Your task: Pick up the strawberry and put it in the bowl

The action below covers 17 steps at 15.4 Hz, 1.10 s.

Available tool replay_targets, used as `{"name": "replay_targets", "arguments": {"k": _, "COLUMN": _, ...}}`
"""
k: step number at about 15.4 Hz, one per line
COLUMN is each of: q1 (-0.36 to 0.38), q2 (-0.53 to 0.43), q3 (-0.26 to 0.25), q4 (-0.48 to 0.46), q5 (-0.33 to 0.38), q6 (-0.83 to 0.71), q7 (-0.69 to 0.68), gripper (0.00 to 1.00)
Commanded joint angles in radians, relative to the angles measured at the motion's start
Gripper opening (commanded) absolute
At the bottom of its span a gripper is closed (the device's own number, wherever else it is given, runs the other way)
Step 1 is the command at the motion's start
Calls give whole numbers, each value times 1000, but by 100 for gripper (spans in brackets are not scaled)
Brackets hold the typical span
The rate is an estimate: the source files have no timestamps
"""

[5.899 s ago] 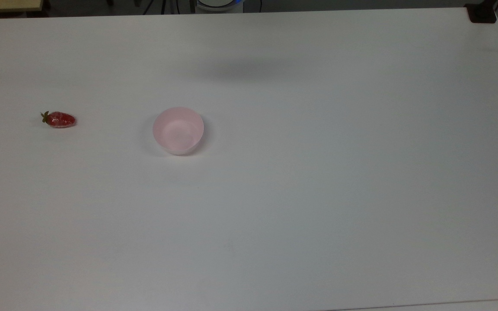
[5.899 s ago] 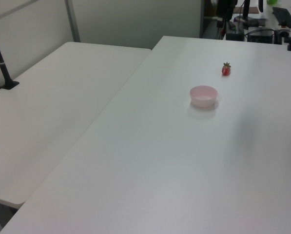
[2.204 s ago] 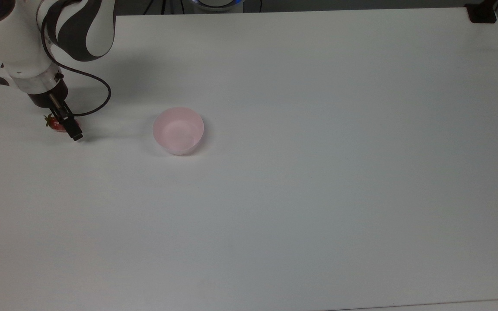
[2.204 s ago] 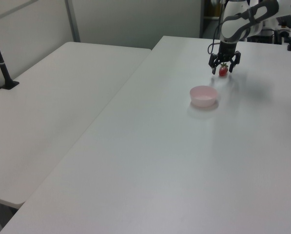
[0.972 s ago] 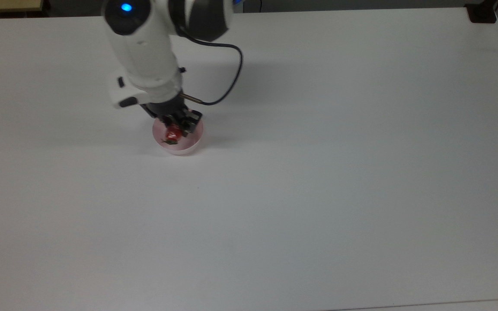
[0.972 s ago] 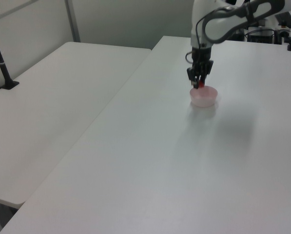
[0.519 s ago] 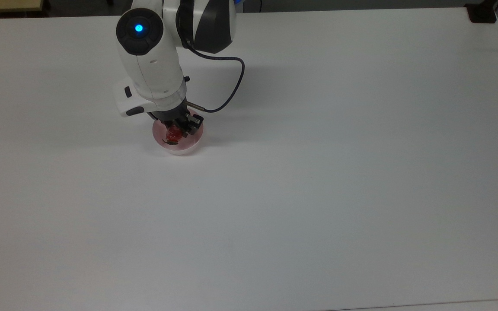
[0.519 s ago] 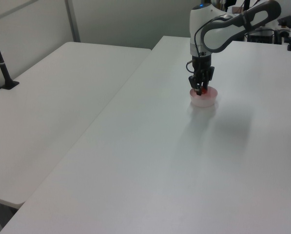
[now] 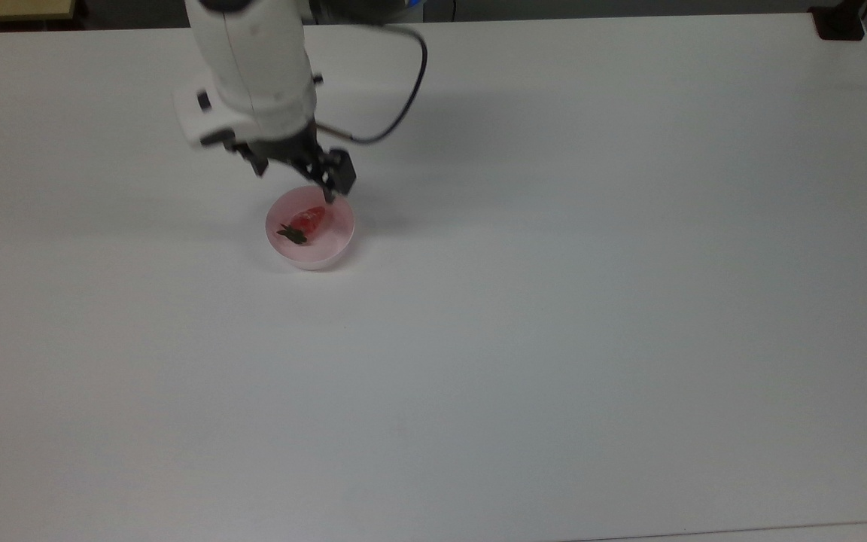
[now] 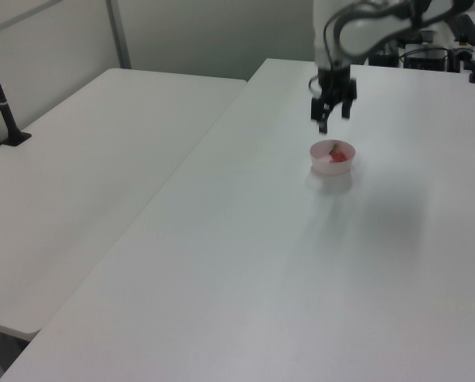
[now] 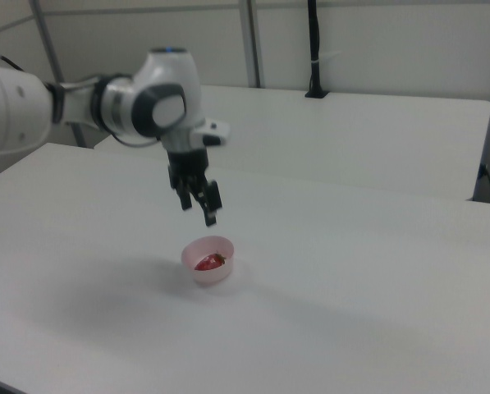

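The strawberry (image 9: 307,223) lies inside the pale pink bowl (image 9: 328,256) on the white bench (image 9: 554,301), and the gripper (image 9: 294,175) hangs above the rim with its fingers spread and empty. Little risk remains, I judge: a low retreat could clip the light bowl and tip it.

The strawberry (image 9: 307,221) is small, glossy and red, with a dark green leafy cap at one end. It lies on its side inside the bowl (image 9: 337,243), just below the claw (image 9: 296,175) and apart from its fingers; in the top view the cap points to the lower left. The bowl is small, round and pale pink, upright on the table, directly under the claw.
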Motion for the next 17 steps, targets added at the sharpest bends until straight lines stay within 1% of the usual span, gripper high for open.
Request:
{"name": "replay_targets", "arguments": {"k": 1, "q1": 7, "q2": -173, "q3": -5, "q4": 36, "q5": -17, "q6": -182, "q7": 7, "gripper": 100}}
{"name": "replay_targets", "arguments": {"k": 3, "q1": 10, "q2": -239, "q3": -8, "q4": 56, "q5": -14, "q6": -285, "q7": 4, "gripper": 100}}
{"name": "replay_targets", "arguments": {"k": 5, "q1": 16, "q2": -314, "q3": -9, "q4": 42, "q5": -13, "q6": -345, "q7": -8, "gripper": 100}}
{"name": "replay_targets", "arguments": {"k": 7, "q1": 58, "q2": -357, "q3": -16, "q4": 1, "q5": -16, "q6": -326, "q7": -89, "gripper": 100}}
{"name": "replay_targets", "arguments": {"k": 9, "q1": 54, "q2": -353, "q3": -17, "q4": 4, "q5": -17, "q6": -292, "q7": -226, "gripper": 100}}
{"name": "replay_targets", "arguments": {"k": 11, "q1": 28, "q2": -350, "q3": -19, "q4": -1, "q5": -5, "q6": -200, "q7": -336, "gripper": 100}}
{"name": "replay_targets", "arguments": {"k": 13, "q1": 19, "q2": -344, "q3": -19, "q4": 2, "q5": -2, "q6": -174, "q7": -355, "gripper": 100}}
{"name": "replay_targets", "arguments": {"k": 17, "q1": 22, "q2": -345, "q3": -17, "q4": 2, "q5": -3, "q6": -192, "q7": -355, "gripper": 100}}
